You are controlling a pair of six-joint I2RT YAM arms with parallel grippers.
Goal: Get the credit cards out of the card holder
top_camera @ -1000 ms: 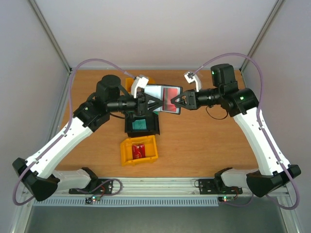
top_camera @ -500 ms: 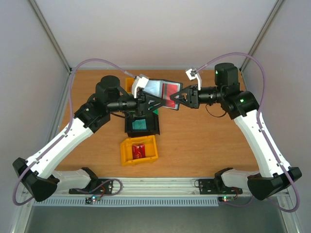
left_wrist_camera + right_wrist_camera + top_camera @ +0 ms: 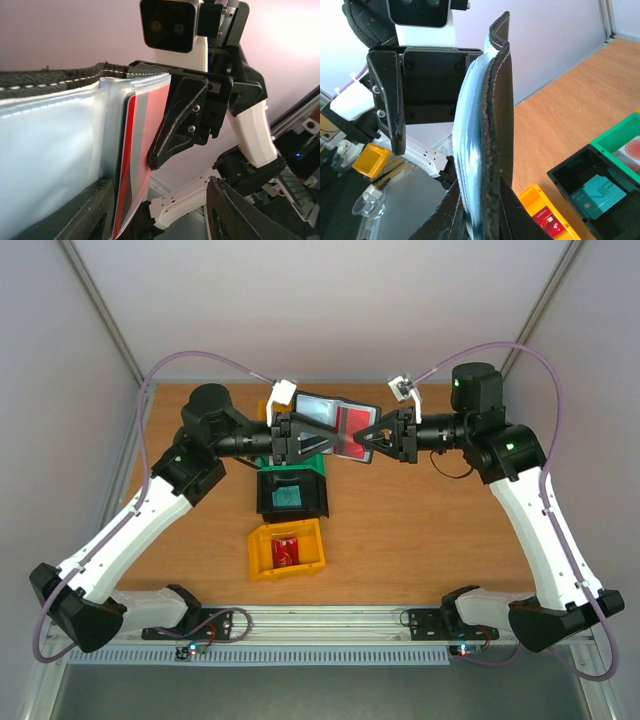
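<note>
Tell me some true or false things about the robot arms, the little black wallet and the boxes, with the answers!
1. The right gripper pinches the card holder, lifted off the table. True.
2. A teal card lies in the black bin. True.
3. The front yellow bin is empty. False: a red card lies in it.
4. The card holder has no cards left. False: a second red card sits in its clear pocket.

White arm links [image 3: 120,540], black joints [image 3: 215,415], looping mauve cables [image 3: 200,354], small green lights [image 3: 508,447]
</note>
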